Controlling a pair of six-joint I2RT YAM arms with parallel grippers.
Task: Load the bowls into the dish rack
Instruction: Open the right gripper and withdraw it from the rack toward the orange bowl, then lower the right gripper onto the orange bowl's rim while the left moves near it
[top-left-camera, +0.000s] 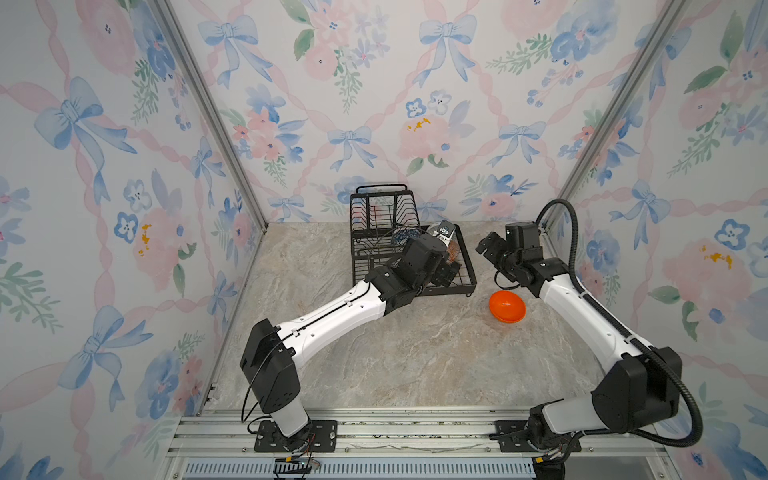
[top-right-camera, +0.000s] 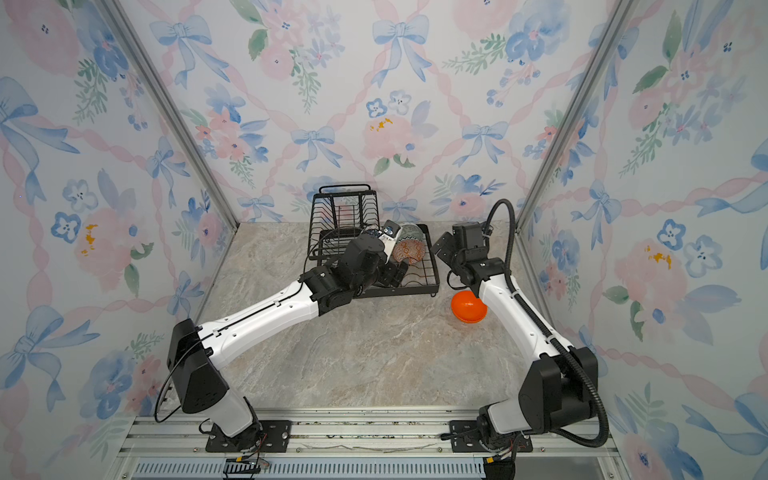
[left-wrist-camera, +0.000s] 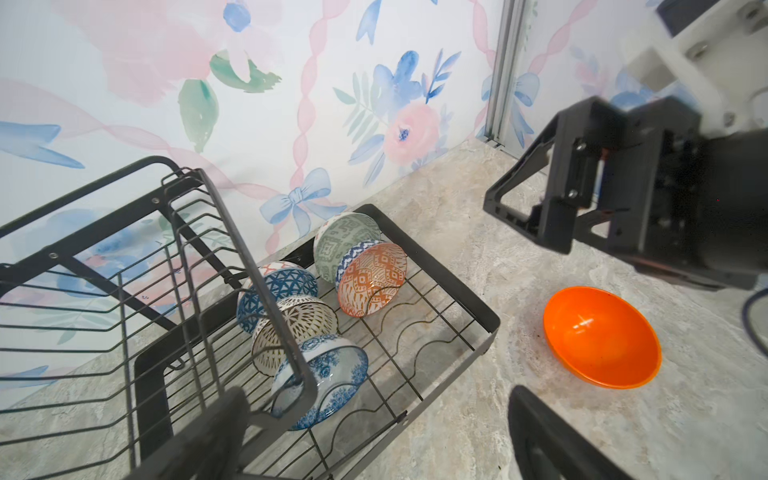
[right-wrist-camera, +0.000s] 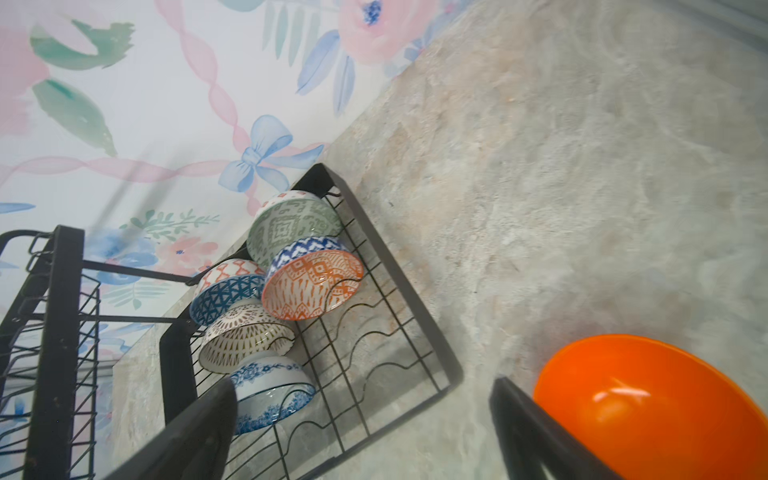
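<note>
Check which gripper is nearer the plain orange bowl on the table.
Right, probably. The right gripper hangs open just above and behind the orange bowl. The left gripper, also open, is over the dish rack lower tray, left of the bowl in both top views.

Bright even light, soft shadows, glare spots on orange bowl (left-wrist-camera: 602, 336), wrist views edge-warped, jaws blurred at 6 o'clock.

Floral wallpaper walls (top-left-camera: 374, 104) (bows, ribbons) w/ marble tabletop (top-left-camera: 374, 365).
</note>
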